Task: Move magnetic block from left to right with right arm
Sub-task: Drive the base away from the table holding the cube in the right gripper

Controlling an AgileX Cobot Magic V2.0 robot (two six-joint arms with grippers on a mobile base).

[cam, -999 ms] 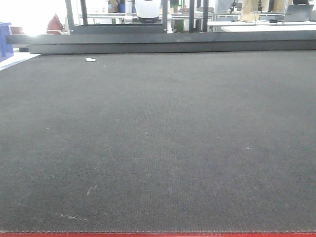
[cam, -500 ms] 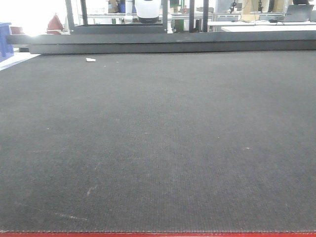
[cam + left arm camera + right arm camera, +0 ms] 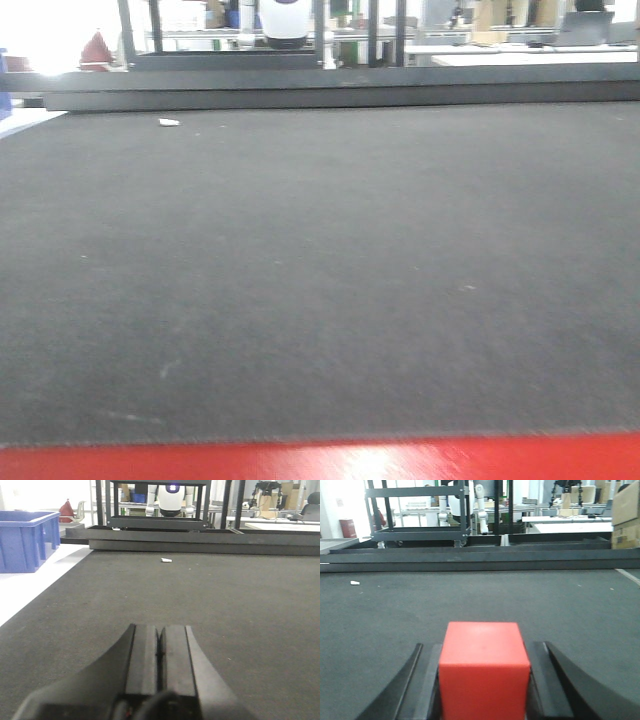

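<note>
**Item 1, magnetic block** [image 3: 484, 672]: bright-red cube, pinched between the two fingers [image 3: 426, 680] of the right gripper [image 3: 482, 647], one finger flat against each side face, top face level. The flat-on-flat hold looks meant to keep the cube from twisting on its way rightward. It hangs well above the mat.

**Item 2, left gripper** [image 3: 160, 635]: fingers pressed together, nothing between them, well above the mat; probably idle, since the task falls to the other arm.

**Item 3, counter** [image 3: 320, 260]: dark ribbed mat. A red strip [image 3: 320, 460] runs along the near edge at 6 o'clock and a black rail [image 3: 340, 95] along the far edge at 12.

**Item 4, white scrap** [image 3: 355, 583]: at 10 o'clock from the cube, well apart.

**Item 5, blue bin** [image 3: 25, 540]: off the mat, at 10 o'clock from the left gripper.

**Room:** toward 3 o'clock of the cube the mat shows nothing in the way; a cardboard box [image 3: 626, 515] stands beyond the rail at 2 o'clock
</note>
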